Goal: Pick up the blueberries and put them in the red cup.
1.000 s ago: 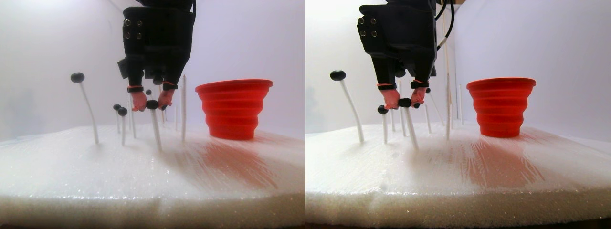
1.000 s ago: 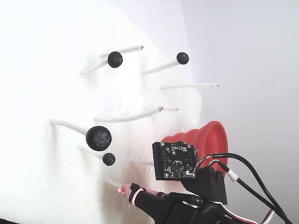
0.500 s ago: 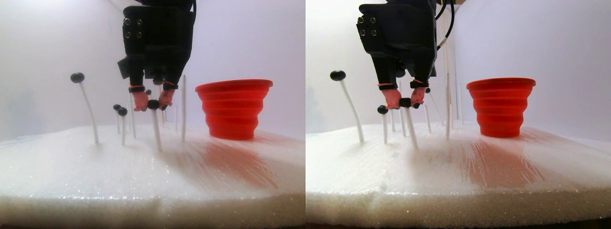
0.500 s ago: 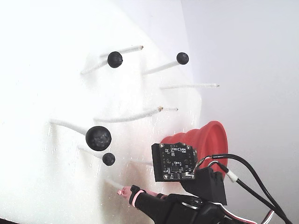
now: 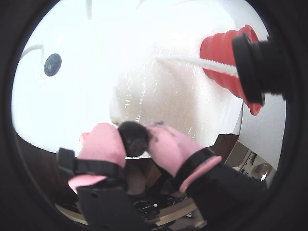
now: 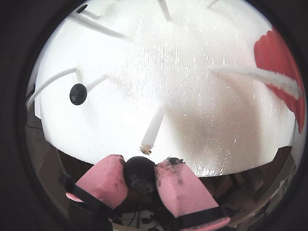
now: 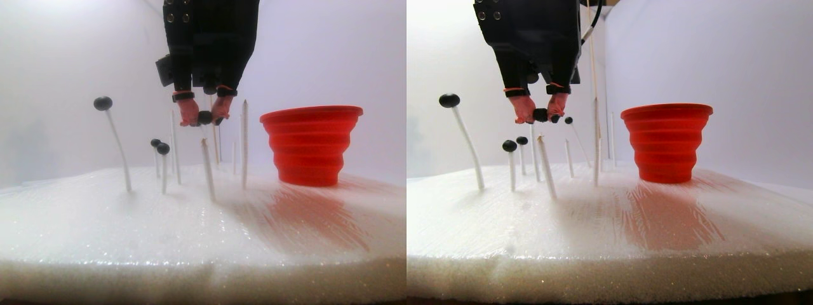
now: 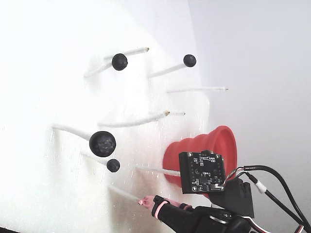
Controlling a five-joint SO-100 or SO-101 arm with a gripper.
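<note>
Where the stereo pair looks across the white foam slab [image 7: 190,222] from low at its front edge, we see the black two-finger gripper with pink fingertip pads [image 7: 204,118] hanging above the thin white sticks, clamped on one small matte black-blue blueberry ball [image 7: 204,117]. Directly below it stands a bare stick [image 7: 207,168], tip exposed, clear of the ball. The red ribbed cup of soft plastic with a flared rim [image 7: 311,145] stands upright on the slab to the right of the gripper in that view, well apart from it.

In both wrist views the grip is plainer: the ball [image 5: 133,138] sits pinched between the two pink pads [image 5: 102,144], which touch it on either side. In a wrist view the bare stick's frayed tip [image 6: 146,145] lies just beyond the held ball [image 6: 139,174], not touching it. The cup shows only as a red edge at the right [image 6: 279,67].

The fixed view hides the held ball; only one pink pad [image 8: 145,200] pokes out from the arm. It does give us four other blueberries still on sticks: the largest [image 8: 102,143], a small one just beside it [image 8: 113,165], and two farther up the slab [image 8: 119,61] [image 8: 189,60]. A small circuit board [image 8: 201,172] on the arm covers part of the cup [image 8: 194,148].
</note>
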